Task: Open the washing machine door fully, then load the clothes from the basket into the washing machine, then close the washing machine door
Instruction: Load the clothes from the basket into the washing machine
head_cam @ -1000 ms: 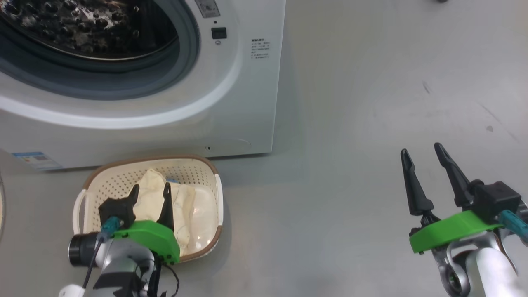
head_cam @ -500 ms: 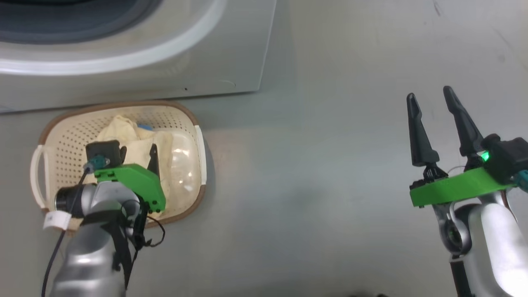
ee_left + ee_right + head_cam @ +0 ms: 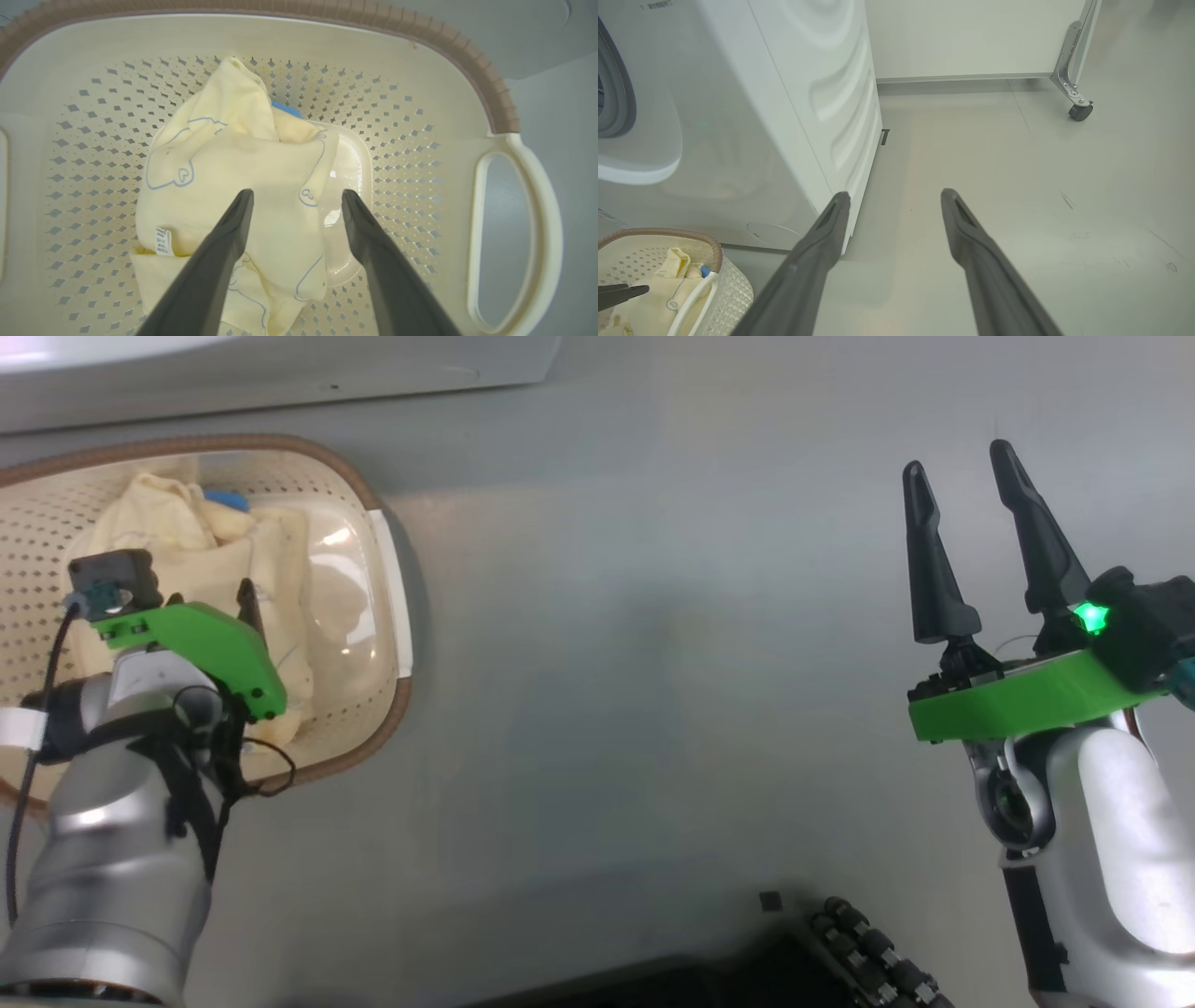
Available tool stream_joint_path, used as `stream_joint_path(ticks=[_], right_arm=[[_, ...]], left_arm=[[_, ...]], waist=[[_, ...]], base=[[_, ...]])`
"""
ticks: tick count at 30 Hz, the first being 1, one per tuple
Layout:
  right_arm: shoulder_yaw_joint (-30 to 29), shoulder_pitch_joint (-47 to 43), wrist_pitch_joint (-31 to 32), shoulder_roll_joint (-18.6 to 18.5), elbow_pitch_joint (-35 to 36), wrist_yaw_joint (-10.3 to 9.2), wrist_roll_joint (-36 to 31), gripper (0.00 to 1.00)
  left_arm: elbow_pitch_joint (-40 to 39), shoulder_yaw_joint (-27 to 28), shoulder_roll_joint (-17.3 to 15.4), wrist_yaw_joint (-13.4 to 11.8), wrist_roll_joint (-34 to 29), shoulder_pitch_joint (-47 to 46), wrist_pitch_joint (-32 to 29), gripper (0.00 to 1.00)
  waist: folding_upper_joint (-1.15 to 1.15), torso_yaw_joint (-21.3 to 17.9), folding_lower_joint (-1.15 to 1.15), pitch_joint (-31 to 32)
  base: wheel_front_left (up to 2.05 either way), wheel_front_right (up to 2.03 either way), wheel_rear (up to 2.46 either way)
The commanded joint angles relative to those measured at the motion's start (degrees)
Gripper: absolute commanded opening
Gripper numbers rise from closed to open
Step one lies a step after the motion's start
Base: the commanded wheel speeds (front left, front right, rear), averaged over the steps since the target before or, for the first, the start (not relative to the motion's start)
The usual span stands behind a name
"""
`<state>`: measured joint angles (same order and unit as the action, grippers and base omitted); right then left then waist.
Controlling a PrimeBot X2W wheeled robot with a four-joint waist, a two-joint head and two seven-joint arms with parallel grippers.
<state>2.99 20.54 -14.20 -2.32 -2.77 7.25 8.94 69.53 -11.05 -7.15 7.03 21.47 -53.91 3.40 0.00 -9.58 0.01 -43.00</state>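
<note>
The cream basket (image 3: pixel 420 32) with a brown rim stands on the floor in front of the washing machine (image 3: pixel 784 93). The pale yellow clothes (image 3: pixel 224 177), with thin outline drawings and a white tag (image 3: pixel 162 240), lie bunched in it. My left gripper (image 3: pixel 296 193) is open and points down into the basket. Its tips are just above the cloth, and nothing is held. In the head view one dark finger (image 3: pixel 248 607) shows over the clothes (image 3: pixel 187 532). My right gripper (image 3: pixel 957 457) hangs open and empty over bare floor, far to the right. The washing machine door is out of view.
The machine's white base (image 3: pixel 280 373) runs along the top of the head view, behind the basket (image 3: pixel 392 644). A blue scrap (image 3: pixel 286 109) and a glossy clear patch (image 3: pixel 350 172) lie under the clothes. A caster leg (image 3: pixel 1078 112) stands by the far wall. My dark base (image 3: pixel 868 952) is at the bottom.
The head camera has tilted down, so the machine and basket slid up and left in the picture. My left gripper has sunk lower into the basket over the clothes. Both grippers stay open.
</note>
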Motion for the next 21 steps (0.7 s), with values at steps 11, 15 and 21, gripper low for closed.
stream_joint_path(ticks=[11,15,21], right_arm=[[2.6,1.6,-0.8,-0.6,1.7,0.24,3.4,1.0],[3.4,2.2,-0.8,-0.6,2.2,0.24,4.3,1.0],[4.3,2.7,-0.8,-0.6,2.0,0.24,5.2,1.0]], left_arm=[[2.2,2.1,-7.1,0.3,3.2,-2.9,-2.8,1.0],[2.5,1.8,-8.5,0.4,4.2,-4.0,-3.3,1.0],[2.6,1.0,-9.3,0.4,5.2,-4.1,-3.3,0.0]], waist=[[0.0,-4.1,-0.01,-10.3],[0.0,-5.1,-0.01,-12.6],[0.0,-5.7,-0.01,-13.4]], base=[[0.0,0.0,0.0],[0.0,0.0,0.0],[0.0,0.0,0.0]])
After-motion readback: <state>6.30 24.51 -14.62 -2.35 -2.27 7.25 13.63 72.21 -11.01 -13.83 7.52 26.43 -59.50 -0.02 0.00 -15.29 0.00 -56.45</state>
